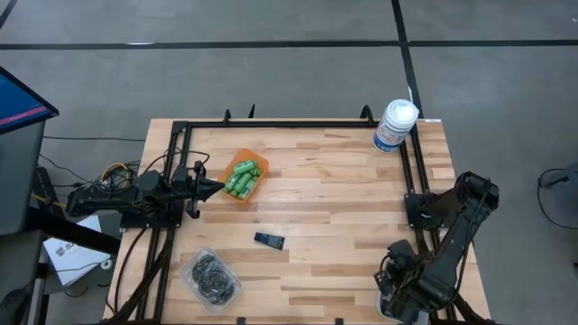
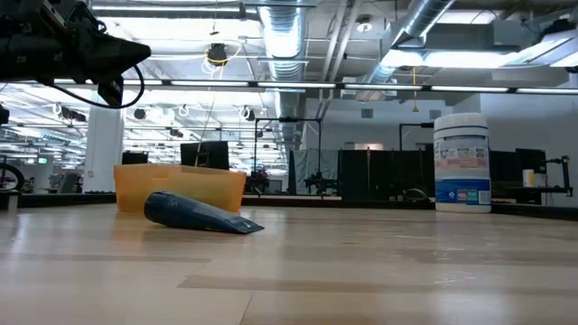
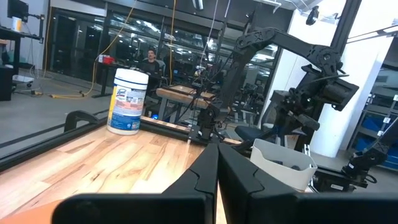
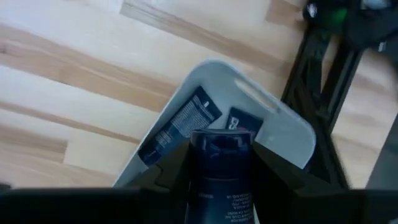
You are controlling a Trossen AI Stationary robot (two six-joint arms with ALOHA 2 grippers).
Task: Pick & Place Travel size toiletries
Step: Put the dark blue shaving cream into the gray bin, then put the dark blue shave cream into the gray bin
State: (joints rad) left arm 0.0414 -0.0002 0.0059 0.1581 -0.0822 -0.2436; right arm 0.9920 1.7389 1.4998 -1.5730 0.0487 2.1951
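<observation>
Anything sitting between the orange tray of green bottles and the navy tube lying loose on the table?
No. In the high view the stretch from the orange tray of green bottles down to the loose navy tube is bare wood.

even, bright overhead light; ceiling lamps (image 2: 424, 56) glare in the low view, and the bench (image 2: 361, 271) blurs up close. soft shadows throughout. the right wrist view is smeared, its tube (image 4: 219, 171) unsharp.
</observation>
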